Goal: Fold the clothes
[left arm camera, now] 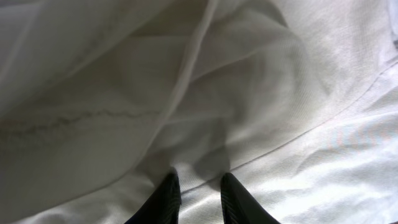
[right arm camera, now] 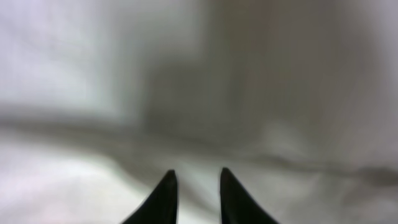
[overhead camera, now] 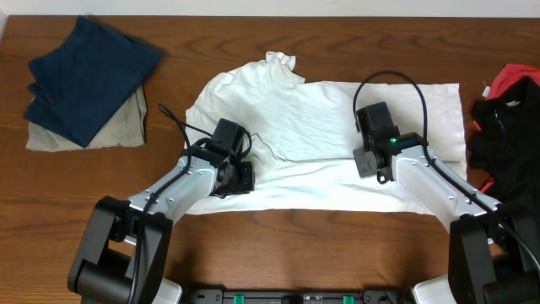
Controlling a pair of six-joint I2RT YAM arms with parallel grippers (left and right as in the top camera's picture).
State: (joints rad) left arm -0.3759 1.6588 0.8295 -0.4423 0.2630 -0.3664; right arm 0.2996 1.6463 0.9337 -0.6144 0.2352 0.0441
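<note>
Left pincer (left arm camera: 198, 182): tips a narrow gap apart, set down on white cloth. Cannot tell whether a fold is pinched between them. Right pincer (right arm camera: 196, 177): tips also narrowly apart over blurred white cloth; grip cannot be told.

T-shirt (overhead camera: 321, 118) lies directly under both, plain white showing, spread on the table (overhead camera: 253, 34) and bunched just beyond the left pincer. Well off to that pincer's left, a navy garment (overhead camera: 89, 72) lies atop a beige garment (overhead camera: 126, 131).

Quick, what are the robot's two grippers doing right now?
Left gripper: fingers slightly apart on the white T-shirt; whether it grips cannot be told.
Right gripper: fingers slightly apart at the T-shirt, picture blurry; cannot be told.
</note>
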